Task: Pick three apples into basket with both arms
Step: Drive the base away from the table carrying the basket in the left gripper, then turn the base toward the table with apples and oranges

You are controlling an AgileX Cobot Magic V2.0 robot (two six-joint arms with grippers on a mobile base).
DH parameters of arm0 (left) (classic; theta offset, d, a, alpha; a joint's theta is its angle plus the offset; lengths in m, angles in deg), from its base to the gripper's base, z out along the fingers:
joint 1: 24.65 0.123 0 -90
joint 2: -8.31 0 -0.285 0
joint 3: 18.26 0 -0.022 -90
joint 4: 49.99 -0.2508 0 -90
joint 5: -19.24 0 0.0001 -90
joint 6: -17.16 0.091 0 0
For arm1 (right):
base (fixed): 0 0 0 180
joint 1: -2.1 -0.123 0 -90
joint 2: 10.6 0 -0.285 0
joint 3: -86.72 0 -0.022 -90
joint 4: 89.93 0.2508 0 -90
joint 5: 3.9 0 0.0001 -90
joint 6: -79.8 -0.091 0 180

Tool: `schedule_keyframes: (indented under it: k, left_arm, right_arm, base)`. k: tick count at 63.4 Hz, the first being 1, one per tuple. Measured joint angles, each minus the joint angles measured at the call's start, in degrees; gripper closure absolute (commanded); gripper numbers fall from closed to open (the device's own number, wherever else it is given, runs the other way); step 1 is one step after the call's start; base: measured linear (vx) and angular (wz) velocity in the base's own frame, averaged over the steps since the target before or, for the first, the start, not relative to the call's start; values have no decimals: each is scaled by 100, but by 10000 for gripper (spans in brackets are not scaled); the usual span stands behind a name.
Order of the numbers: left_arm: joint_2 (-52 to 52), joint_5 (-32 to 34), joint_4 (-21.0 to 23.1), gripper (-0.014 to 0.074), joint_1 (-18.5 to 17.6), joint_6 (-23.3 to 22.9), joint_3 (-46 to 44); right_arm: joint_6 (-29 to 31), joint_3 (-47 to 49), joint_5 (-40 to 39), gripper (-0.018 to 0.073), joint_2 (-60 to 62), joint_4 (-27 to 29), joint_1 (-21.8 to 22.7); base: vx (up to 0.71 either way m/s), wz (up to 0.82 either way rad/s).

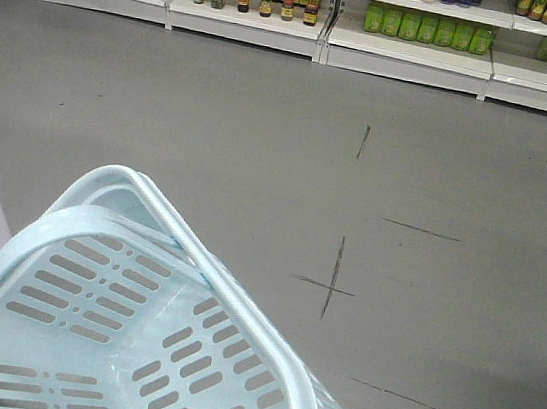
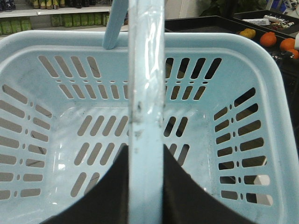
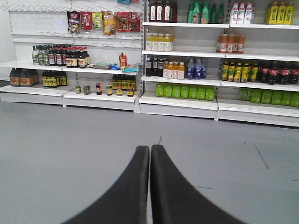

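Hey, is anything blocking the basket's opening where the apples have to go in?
Only its own handle, clamped between the jaws of the left gripper, crosses the middle of the opening. The basket is otherwise empty inside. No apples are in view.

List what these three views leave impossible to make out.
Dark red apples: in no view; left wrist view shows only round oranges and yellow fruit, upper right.
Pale blue slotted plastic basket: front view's bottom edge cuts off its near side.
Black left end effector: the basket's handle hides its finger contact, left wrist view.
Shelf bottles: labels too small, right wrist view.
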State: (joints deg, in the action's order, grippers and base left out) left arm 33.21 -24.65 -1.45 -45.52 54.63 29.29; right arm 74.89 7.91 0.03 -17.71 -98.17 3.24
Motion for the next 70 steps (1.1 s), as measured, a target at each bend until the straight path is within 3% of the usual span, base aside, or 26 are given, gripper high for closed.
schedule_keyframes:
  k: [70]
  left_arm:
    - [0, 0, 0, 604, 0, 0, 0]
  right_arm:
    - [0, 0, 0, 564, 0, 0, 0]
  base:
    - [28, -9]
